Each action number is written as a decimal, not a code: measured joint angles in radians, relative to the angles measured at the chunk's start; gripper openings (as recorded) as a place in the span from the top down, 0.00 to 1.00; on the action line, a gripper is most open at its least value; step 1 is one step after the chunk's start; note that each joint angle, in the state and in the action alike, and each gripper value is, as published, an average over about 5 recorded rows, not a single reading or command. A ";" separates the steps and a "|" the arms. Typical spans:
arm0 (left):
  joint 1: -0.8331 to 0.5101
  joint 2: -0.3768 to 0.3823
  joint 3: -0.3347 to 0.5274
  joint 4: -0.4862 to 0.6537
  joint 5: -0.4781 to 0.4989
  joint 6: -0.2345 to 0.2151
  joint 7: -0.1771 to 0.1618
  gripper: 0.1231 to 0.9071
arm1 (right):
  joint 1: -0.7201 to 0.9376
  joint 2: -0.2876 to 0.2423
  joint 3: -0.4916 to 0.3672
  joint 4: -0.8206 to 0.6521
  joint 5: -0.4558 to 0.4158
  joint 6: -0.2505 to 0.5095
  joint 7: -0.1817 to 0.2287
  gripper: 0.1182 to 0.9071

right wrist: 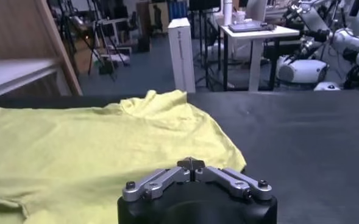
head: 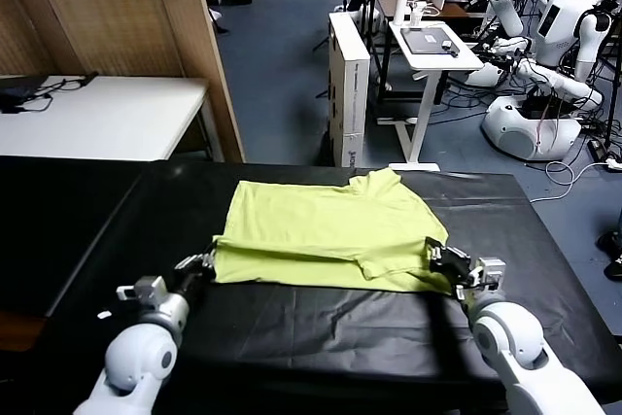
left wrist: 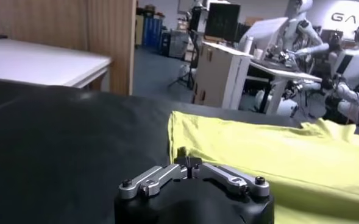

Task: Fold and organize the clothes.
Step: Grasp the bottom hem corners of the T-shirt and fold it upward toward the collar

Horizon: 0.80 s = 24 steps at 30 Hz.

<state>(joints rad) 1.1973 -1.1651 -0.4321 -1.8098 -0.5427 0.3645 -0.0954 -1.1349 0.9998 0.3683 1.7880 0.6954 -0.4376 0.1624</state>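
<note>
The lime yellow-green T-shirt (head: 330, 225) lies on the black table (head: 321, 337), its collar end toward the right and a fold crease running across its near part. My left gripper (head: 207, 261) is at the shirt's near left corner, with its fingers shut on the fabric edge. In the left wrist view the gripper (left wrist: 188, 162) pinches the corner of the shirt (left wrist: 270, 158). My right gripper (head: 439, 258) is at the near right corner, shut on the fabric. In the right wrist view the gripper (right wrist: 191, 164) sits on the shirt (right wrist: 94, 146).
A white table (head: 97, 114) and a wooden partition (head: 146, 17) stand at the back left. A white box (head: 348, 85), a small desk (head: 432, 46) and other robots (head: 544, 55) stand beyond the far edge. Bare black tabletop lies on both sides of the shirt.
</note>
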 joint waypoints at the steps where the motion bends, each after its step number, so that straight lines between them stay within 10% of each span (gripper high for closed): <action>1: -0.005 -0.001 0.004 0.004 -0.001 0.003 -0.004 0.97 | -0.003 -0.003 0.004 0.006 0.007 -0.012 -0.005 0.94; 5: -0.013 -0.004 0.008 0.007 -0.009 0.021 -0.018 0.90 | -0.030 -0.025 0.027 0.055 0.037 -0.051 -0.025 0.68; 14: 0.060 0.005 -0.040 -0.071 -0.032 0.052 -0.035 0.22 | -0.164 -0.125 0.117 0.215 0.046 -0.060 -0.048 0.05; 18: 0.136 -0.004 -0.069 -0.138 -0.028 0.055 -0.040 0.02 | -0.251 -0.166 0.169 0.254 0.045 -0.048 -0.063 0.00; 24: 0.245 -0.028 -0.088 -0.210 -0.007 0.054 -0.036 0.00 | -0.356 -0.202 0.220 0.262 0.036 -0.036 -0.079 0.00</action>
<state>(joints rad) 1.4423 -1.1935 -0.5199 -2.0203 -0.5498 0.4185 -0.1314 -1.4910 0.7974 0.5881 2.0502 0.7313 -0.4736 0.0830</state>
